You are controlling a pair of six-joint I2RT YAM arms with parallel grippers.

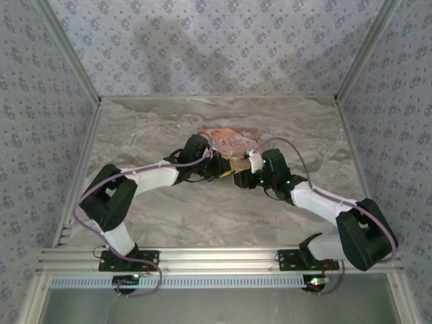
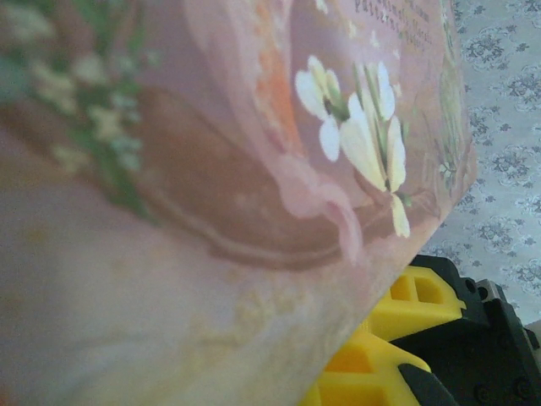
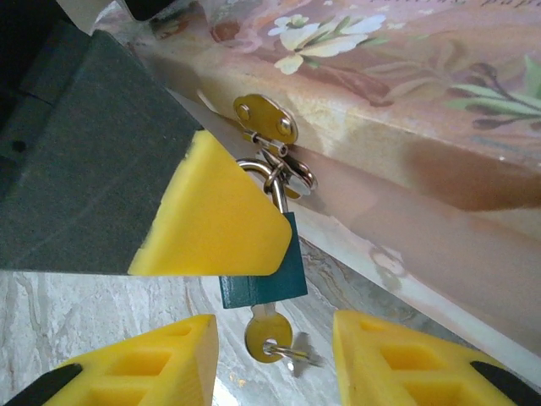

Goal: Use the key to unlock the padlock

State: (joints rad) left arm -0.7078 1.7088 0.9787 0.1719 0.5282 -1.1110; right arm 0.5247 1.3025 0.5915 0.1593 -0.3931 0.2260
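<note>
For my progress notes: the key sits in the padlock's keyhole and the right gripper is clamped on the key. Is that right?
Not quite. The key is in the padlock, but the right gripper is not clamped on it. Its jaws stand open, with one finger on each side of the key and clear of it. The right wrist view shows this.

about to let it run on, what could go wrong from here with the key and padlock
1. The right tool is open, fingers either side of the key without touching; closing off-centre could knock the key out of the padlock.
2. The left tool's finger overlaps the padlock body, so the tools may collide.
3. The padlock hangs from a hasp on the pink box; twisting may swing it.
</note>
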